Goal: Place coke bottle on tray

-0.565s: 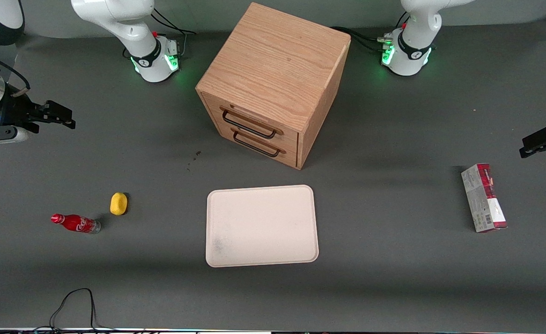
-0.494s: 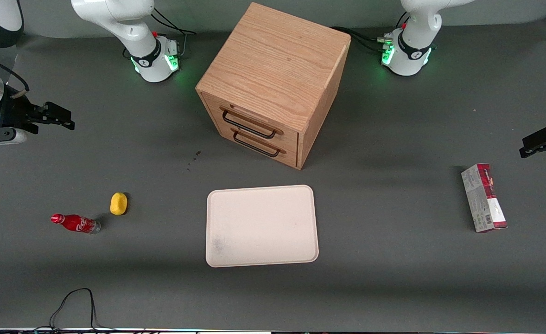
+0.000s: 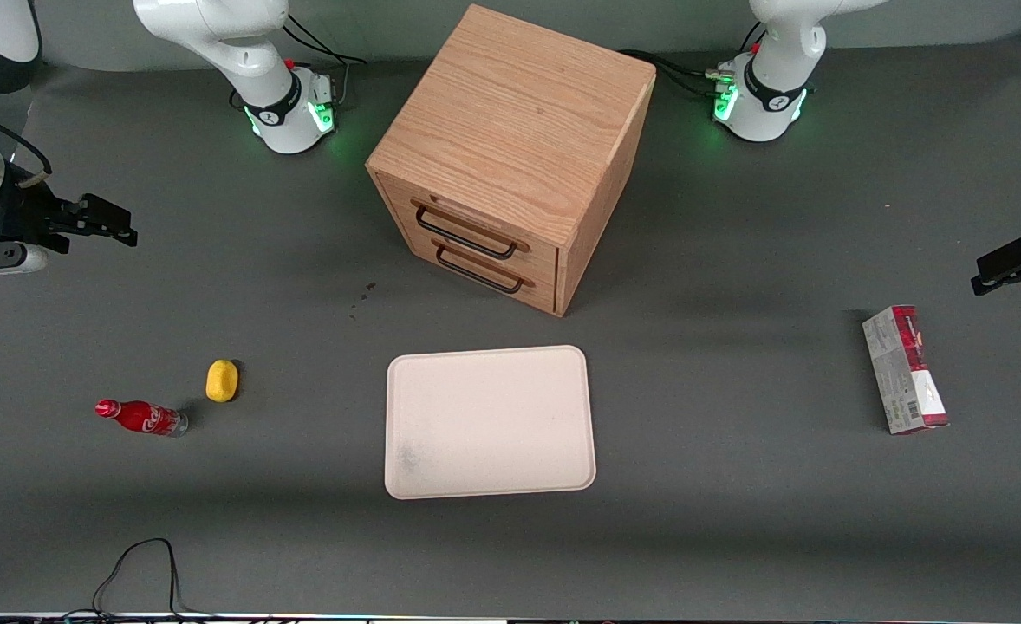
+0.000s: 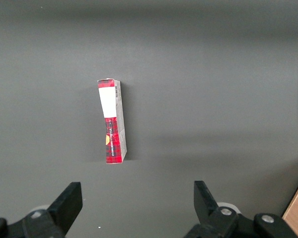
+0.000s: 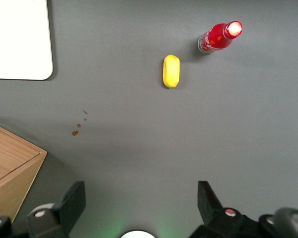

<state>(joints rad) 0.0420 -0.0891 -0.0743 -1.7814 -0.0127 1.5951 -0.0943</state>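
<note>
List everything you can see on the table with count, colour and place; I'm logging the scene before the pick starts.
coke bottle: one, red, standing on the table at the working arm's end.
lemon-shaped lump: one, yellow, beside the bottle.
tray: one, cream-white, mid-table, nothing on it.
two-drawer box: one, wooden, farther from the front camera than the tray.
carton: one, red-and-grey, toward the parked arm's end.
gripper: one, black, open, raised above the table, apart from the bottle.

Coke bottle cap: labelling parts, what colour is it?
Red, like the coke bottle itself; clearest in the right wrist view. The open claw hangs apart.
</note>
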